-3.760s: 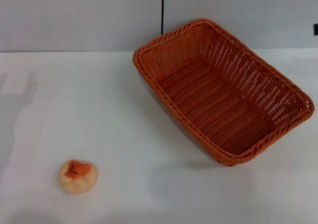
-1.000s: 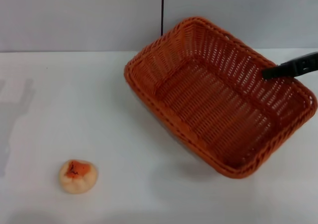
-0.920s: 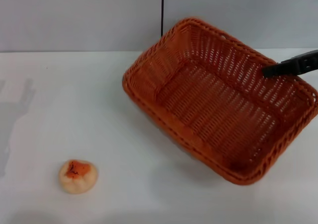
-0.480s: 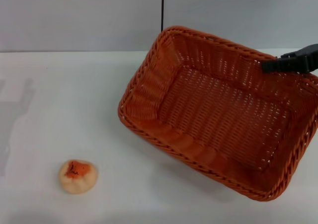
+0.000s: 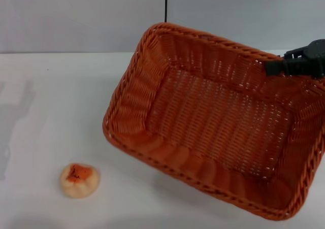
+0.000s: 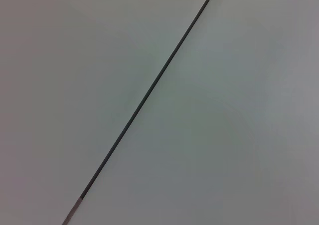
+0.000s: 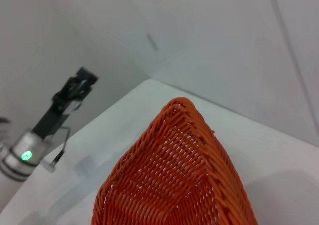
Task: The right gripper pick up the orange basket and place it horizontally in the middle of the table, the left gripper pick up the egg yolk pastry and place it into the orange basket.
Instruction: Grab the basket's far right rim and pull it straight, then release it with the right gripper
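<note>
My right gripper [image 5: 277, 66] is clamped on the far right rim of the orange basket [image 5: 213, 120], its black fingers [image 5: 297, 64] biting onto the braided edge from the right side of the head view. The basket hangs tilted from that grip, lifted off the table [image 5: 51, 112], its open side turned toward my head camera so the whole woven floor shows, with a shadow on the white surface under its near edge. In my right wrist view I see only 1 corner of the basket [image 7: 177, 180] rising close to the camera, and none of my own fingers.

The egg yolk pastry [image 5: 79, 180] sits alone on the table at the near left, well apart from the basket, orange-red patch facing up.

My left gripper [image 7: 75, 93] shows only in the right wrist view, far off above the table's left side; whether its fingers are apart or together I cannot tell. My left wrist view shows only a pale wall [image 6: 224, 135] with a dark seam [image 6: 149, 93].
</note>
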Available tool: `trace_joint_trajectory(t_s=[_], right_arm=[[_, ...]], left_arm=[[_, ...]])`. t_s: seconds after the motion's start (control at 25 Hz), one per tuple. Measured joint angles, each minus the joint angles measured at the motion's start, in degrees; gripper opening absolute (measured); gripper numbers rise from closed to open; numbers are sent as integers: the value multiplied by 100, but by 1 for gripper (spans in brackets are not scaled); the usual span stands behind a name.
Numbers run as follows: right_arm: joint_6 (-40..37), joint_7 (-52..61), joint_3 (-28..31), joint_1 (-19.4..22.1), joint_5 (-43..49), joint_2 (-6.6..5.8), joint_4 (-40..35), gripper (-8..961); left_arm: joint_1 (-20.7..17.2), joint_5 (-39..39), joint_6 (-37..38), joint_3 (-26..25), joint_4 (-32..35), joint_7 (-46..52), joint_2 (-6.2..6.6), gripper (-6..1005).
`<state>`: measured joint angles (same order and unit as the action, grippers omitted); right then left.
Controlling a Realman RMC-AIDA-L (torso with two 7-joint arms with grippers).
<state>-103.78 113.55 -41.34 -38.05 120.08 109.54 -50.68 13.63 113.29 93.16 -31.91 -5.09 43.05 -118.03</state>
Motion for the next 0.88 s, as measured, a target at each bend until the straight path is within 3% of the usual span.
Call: trace_joint_trajectory(t_s=[0.44, 0.64, 0.88], right_arm=[[-493, -832, -314, -389, 35, -155, 2, 219], [-402, -1257, -688, -523, 52, -87, 18, 229], [-353, -1451, -727, -640, 126, -3, 100, 241]], left_arm=[[55, 0, 0, 49, 16, 16, 0, 804], [38, 0, 0, 92, 16, 118, -2, 803], [-9, 0, 13, 151, 3, 148, -8, 802]])
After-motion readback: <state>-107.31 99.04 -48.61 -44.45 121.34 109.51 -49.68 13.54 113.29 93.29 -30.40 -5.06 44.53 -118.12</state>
